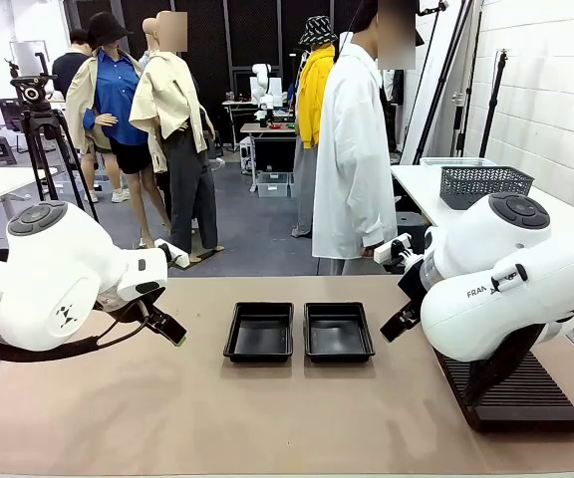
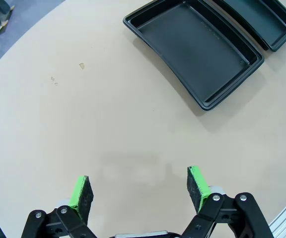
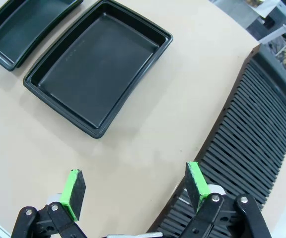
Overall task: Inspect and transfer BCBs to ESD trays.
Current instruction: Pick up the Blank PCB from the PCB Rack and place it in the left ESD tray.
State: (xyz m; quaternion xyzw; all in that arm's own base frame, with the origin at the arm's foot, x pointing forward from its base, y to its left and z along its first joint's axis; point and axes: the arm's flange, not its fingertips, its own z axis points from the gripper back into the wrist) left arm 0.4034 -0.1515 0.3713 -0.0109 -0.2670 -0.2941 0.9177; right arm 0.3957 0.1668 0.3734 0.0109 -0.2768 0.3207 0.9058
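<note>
My left gripper (image 2: 140, 186) and right gripper (image 3: 133, 184) hung wide apart, holding nothing, ready to grab. The ESD trays (image 1: 259, 334) sat side by side between them, bare, waiting to be filled.

2 ESD trays (image 1: 259, 334) side by side on the table (image 1: 167, 418); rack (image 1: 551, 393) to their right

The right arm (image 1: 506, 289) covers a good chunk of the ribbed rack (image 1: 526, 398) in the front view. The far tray (image 2: 264, 17) gets clipped by the left wrist view's top corner, and the specks (image 2: 81, 65) on the table (image 2: 58, 129) are maybe crumbs, too tiny to tell.
</note>
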